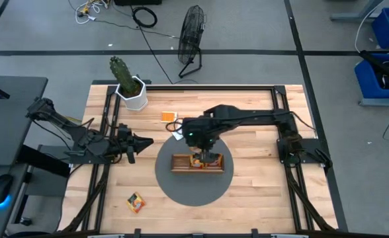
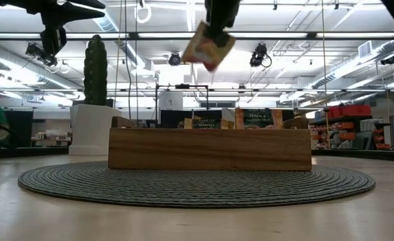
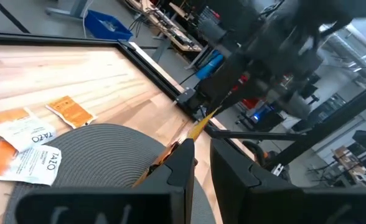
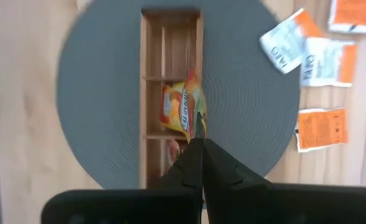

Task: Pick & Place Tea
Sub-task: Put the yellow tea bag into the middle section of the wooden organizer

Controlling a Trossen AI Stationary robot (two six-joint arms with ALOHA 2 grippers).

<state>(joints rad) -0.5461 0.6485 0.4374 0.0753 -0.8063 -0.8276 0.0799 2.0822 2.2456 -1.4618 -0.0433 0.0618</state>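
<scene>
A long wooden tray [image 1: 198, 163] lies on a round grey mat [image 1: 181, 188] at the table's middle, with tea sachets [image 2: 207, 123] standing in its compartments. My right gripper [image 4: 200, 146] hangs above the tray, pointing down, shut on a yellow tea sachet [image 4: 183, 106]. Loose sachets lie flat on the table: an orange one [image 1: 169, 116] and white ones [image 1: 176, 132] beyond the mat, and a yellow one [image 1: 135, 202] near the front left. My left gripper [image 1: 143, 140] waits left of the mat, pointing level, its fingers a narrow gap apart with nothing between them. My right gripper pinches the yellow sachet's upper edge [image 4: 195, 127] between its two fingertips, coming from above and pointing down. The sachet hangs tilted below the fingers [image 2: 207, 45], lifted clear above the tray.
A cactus in a white pot [image 1: 129, 86] stands at the table's far left corner. Black frame rails [image 1: 274, 92] run along the far and side edges. Bare wood shows at the table's near right.
</scene>
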